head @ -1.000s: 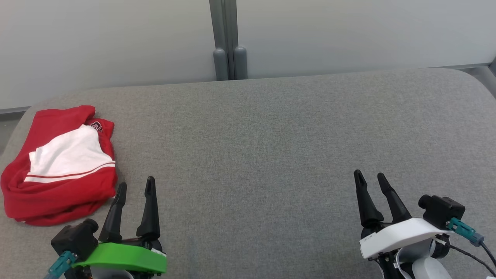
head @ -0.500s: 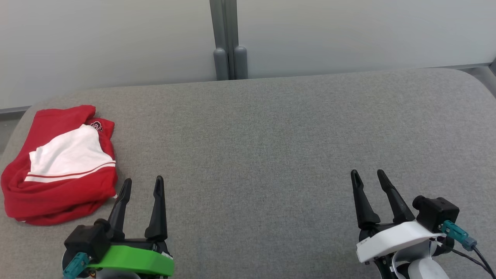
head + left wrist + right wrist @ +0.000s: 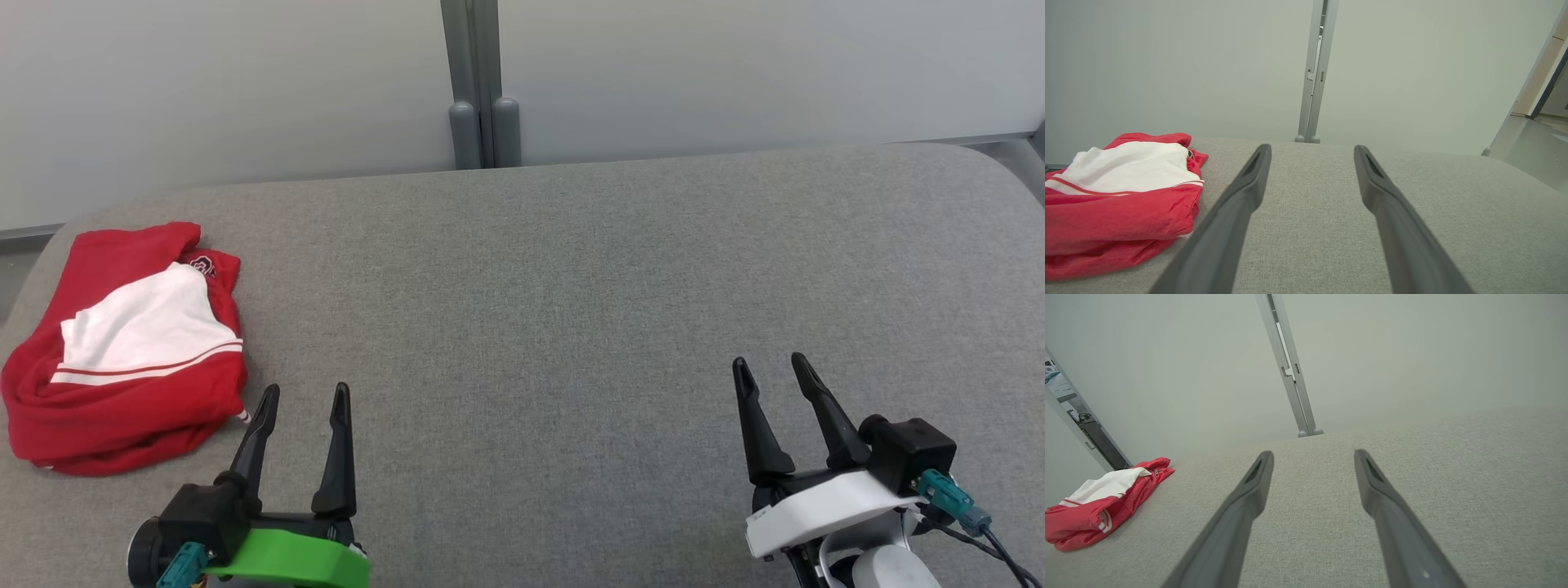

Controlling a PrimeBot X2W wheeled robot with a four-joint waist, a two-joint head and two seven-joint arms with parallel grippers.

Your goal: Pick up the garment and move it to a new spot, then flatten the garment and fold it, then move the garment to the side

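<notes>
The garment (image 3: 122,351) is a red and white top, folded into a rough bundle at the left edge of the grey padded table (image 3: 571,286). My left gripper (image 3: 305,394) stands open just right of the bundle's near corner, fingers apart and empty. The left wrist view has the garment (image 3: 1122,196) to the left of the open left gripper (image 3: 1310,151). At the near right my right gripper (image 3: 767,366) is open and empty too, far from the cloth. From the right wrist the garment (image 3: 1098,502) lies far off at the left, beyond the right gripper (image 3: 1312,455).
A pale partition wall with a grey vertical post (image 3: 478,82) runs along the table's far edge. The table's rounded corners fall away at the far left and far right. A doorway (image 3: 1543,90) opens beyond the right end.
My left gripper has drawn back toward me and shifted a little right, away from the garment. The right gripper has edged slightly left. The garment has not moved.
</notes>
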